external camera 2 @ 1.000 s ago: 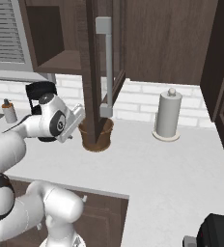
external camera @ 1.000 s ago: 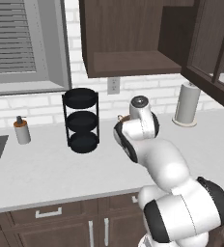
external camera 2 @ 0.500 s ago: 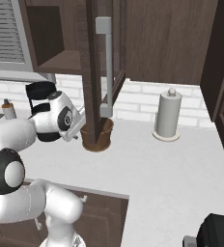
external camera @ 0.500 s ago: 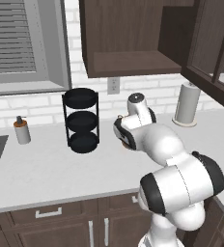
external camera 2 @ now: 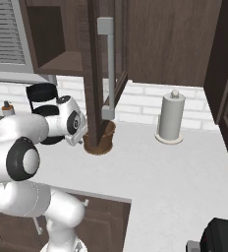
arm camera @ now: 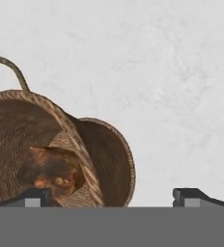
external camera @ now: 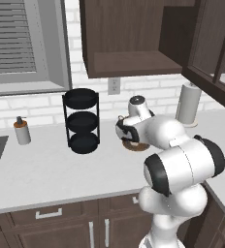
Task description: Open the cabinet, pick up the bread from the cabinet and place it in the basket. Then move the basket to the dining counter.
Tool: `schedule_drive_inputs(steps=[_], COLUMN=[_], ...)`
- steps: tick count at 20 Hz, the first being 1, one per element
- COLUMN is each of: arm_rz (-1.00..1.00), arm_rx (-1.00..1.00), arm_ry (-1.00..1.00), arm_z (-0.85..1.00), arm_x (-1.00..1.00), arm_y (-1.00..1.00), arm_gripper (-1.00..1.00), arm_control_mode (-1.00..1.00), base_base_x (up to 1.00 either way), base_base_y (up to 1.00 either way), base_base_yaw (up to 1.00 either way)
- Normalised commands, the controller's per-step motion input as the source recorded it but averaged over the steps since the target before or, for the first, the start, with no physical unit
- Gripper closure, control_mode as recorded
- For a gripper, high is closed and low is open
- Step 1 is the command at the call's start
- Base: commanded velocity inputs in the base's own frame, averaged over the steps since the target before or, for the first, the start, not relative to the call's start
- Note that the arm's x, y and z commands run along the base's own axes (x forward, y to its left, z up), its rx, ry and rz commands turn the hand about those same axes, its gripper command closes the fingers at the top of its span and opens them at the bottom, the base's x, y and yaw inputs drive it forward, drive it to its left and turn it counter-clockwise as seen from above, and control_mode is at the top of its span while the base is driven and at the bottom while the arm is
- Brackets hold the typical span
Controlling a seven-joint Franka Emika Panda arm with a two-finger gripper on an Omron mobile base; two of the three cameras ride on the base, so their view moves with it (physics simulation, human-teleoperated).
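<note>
We see the end effector [arm camera: 112, 195] with its two small dark tips spread wide apart and nothing between them, released and looking down on the bench [arm camera: 172, 72]. One fingertip [arm camera: 35, 194] sits over the basket [arm camera: 61, 159], the other [arm camera: 193, 195] over bare surface. The basket is round and bucket-shaped, of brown woven fibre with a ribbed rim and a thin loop handle [arm camera: 10, 72] arching above it. Inside it lies the bread [arm camera: 53, 169], a small rounded loaf with a golden-brown, mottled crust, resting against the inner weave.

From the base views, we find the basket [external camera 2: 102, 140] standing on the bench just beside the arm's wrist, below the open cabinet [external camera: 129, 43]. The cabinet is dark brown wood with a smooth grain; its door [external camera 2: 103, 74] swings out and carries a long silver bar handle [external camera 2: 107, 69].

The bench [external camera: 46, 164] is a white, faintly veined slab. On it stand a black three-tier rack [external camera: 81, 121], a small soap bottle [external camera: 21, 131] and an upright paper towel roll [external camera: 188, 103]. Behind runs a white brick wall [external camera: 32, 104] with an outlet [external camera: 113, 86] and a grey-framed window with slatted blinds [external camera: 12, 41]. Low drawers with short silver handles [external camera: 49, 213] sit below.
</note>
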Motion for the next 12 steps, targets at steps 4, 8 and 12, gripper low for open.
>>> schedule_drive_inputs(steps=[4,8,12], arm_rz=[0.00,0.00,0.00], arm_rx=[0.04,0.03,0.01], arm_ry=[0.02,0.02,0.02], arm_z=[-0.32,-0.21,-0.15], arm_x=[0.27,0.28,0.23], arm_y=[0.00,0.00,0.01], arm_gripper=[-1.00,-1.00,-1.00], arm_control_mode=[-1.00,-1.00,-1.00], base_base_x=[0.00,0.00,0.00], base_base_y=[0.00,0.00,0.00], base_base_yaw=[0.00,0.00,0.00])
